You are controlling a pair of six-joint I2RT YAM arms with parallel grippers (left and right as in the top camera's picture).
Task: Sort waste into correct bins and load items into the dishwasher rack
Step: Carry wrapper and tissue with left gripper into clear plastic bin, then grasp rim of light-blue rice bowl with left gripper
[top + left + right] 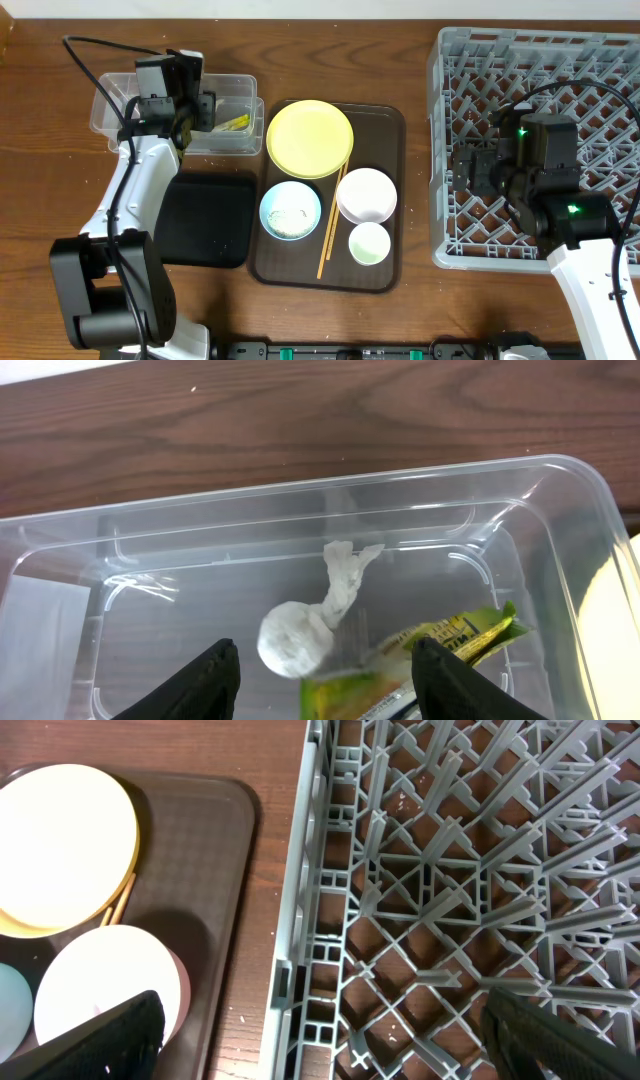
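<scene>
My left gripper (197,106) (325,675) is open and empty above the clear tub (115,112) (560,475). In the tub lie the crumpled white tissue (295,640) and the green-and-yellow wrapper (235,123) (445,638). The yellow plate (310,138) (60,840), the light blue bowl (291,210) with whitish scraps, the white bowl (366,194) (105,990), the small white cup (369,243) and the chopsticks (330,225) sit on the brown serving tray (390,130) (200,850). My right gripper (465,175) (322,1020) is open and empty over the left edge of the grey rack (540,60) (450,890).
The shallow black tray (205,220) lies in front of the tub, left of the serving tray. Bare wooden table separates the serving tray and the rack. The rack holds nothing that I can see.
</scene>
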